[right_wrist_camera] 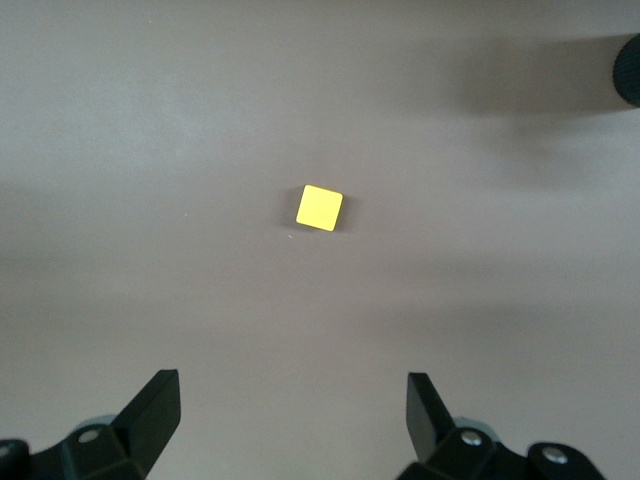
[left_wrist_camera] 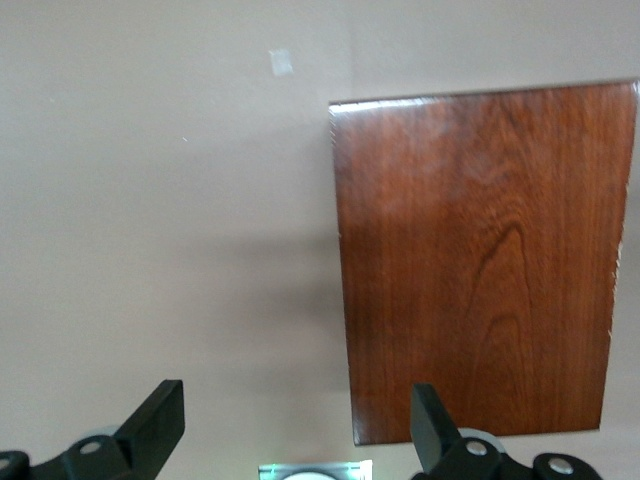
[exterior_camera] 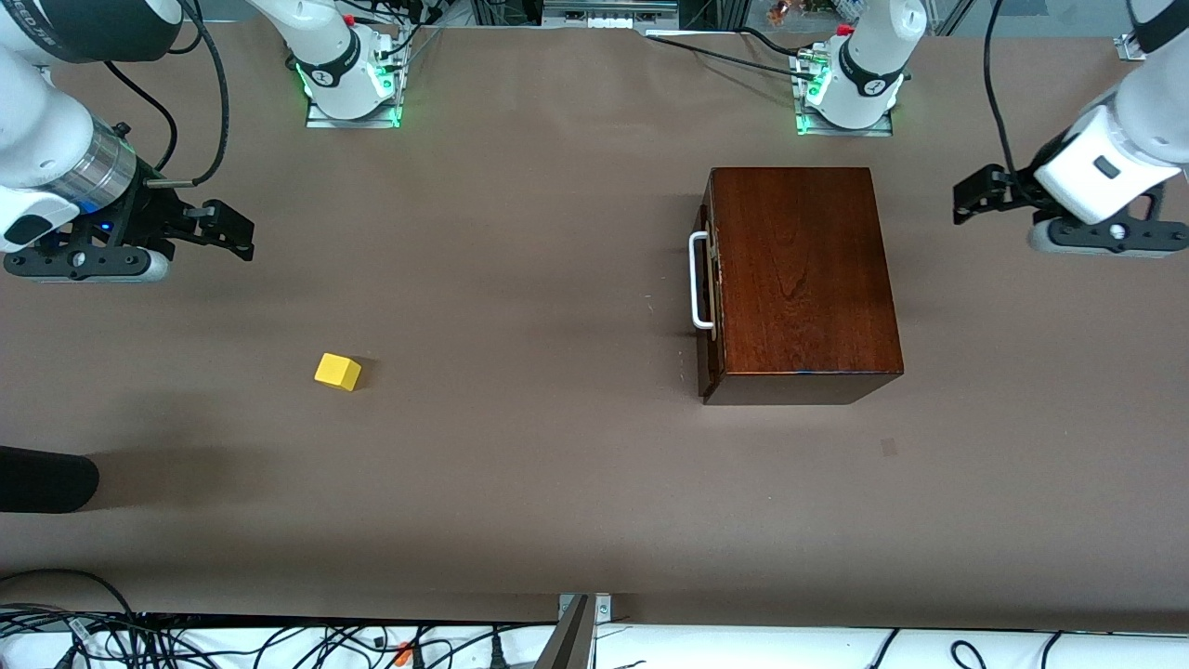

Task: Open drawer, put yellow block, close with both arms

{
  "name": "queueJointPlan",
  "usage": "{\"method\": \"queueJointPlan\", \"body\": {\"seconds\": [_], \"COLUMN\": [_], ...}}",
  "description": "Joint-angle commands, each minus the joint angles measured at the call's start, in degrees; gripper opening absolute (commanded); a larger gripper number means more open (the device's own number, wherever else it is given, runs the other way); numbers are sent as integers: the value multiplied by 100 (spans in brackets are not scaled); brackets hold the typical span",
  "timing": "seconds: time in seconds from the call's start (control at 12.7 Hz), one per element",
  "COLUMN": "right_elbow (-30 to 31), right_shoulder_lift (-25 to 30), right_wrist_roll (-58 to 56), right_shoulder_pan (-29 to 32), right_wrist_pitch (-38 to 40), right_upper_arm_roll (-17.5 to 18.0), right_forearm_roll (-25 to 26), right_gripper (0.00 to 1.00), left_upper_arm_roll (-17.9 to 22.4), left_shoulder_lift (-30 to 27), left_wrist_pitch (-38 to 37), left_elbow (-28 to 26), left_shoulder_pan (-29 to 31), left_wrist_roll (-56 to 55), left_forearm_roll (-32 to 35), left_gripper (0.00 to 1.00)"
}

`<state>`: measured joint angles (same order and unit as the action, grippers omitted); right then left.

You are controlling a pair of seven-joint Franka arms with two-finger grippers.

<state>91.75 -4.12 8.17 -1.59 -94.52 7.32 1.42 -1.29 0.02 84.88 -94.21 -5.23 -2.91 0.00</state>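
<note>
The dark reddish-brown wooden box stands toward the left arm's end of the table. Its drawer is shut, and the white bar handle faces the right arm's end. The left wrist view shows only the box top. The yellow block lies alone on the table toward the right arm's end and shows in the right wrist view. My right gripper is open and empty, up over bare table. My left gripper is open and empty, up over the table beside the box.
A black rounded object juts in at the table's edge at the right arm's end. A small pale patch marks the table near the box. The arm bases stand along the back edge.
</note>
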Motion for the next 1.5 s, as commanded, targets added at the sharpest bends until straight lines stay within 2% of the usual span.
{"method": "queueJointPlan", "body": {"seconds": [0.0, 0.16, 0.32, 0.47, 0.55, 0.79, 1.11, 1.42], "right_elbow": [-140, -140, -140, -140, -140, -140, -140, -140], "right_shoulder_lift": [-62, -62, -62, -62, -62, -71, -62, -62], "right_wrist_roll": [18, 18, 18, 9, 18, 9, 9, 0], "right_shoulder_pan": [54, 54, 54, 54, 54, 54, 62, 62], "right_wrist_pitch": [39, 39, 39, 30, 39, 22, 21, 21], "right_upper_arm_roll": [24, 24, 24, 24, 24, 24, 24, 24], "right_forearm_roll": [-98, -98, -98, -107, -107, -98, -107, -107], "right_gripper": [100, 100, 100, 100, 100, 100, 100, 100], "left_upper_arm_roll": [-440, -792, -1161, -1697, -1777, -1769, -1769, -1769], "left_shoulder_lift": [199, 463, 814, 1261, 1490, 1957, 2633, 2977], "left_wrist_pitch": [-235, -209, -191, -17, 176, 923, 1653, 1769], "left_elbow": [87, 191, 367, 639, 710, 711, 649, 588], "left_shoulder_pan": [-13, -13, -30, -161, -310, -1074, -1778, -2104], "left_wrist_roll": [-43, -174, -726, -1436, -1806, -2887, -3468, -4051], "left_forearm_roll": [-106, -123, -132, -54, -79, 43, 683, 1465], "left_gripper": [100, 100, 100, 100, 100, 100, 100, 100]}}
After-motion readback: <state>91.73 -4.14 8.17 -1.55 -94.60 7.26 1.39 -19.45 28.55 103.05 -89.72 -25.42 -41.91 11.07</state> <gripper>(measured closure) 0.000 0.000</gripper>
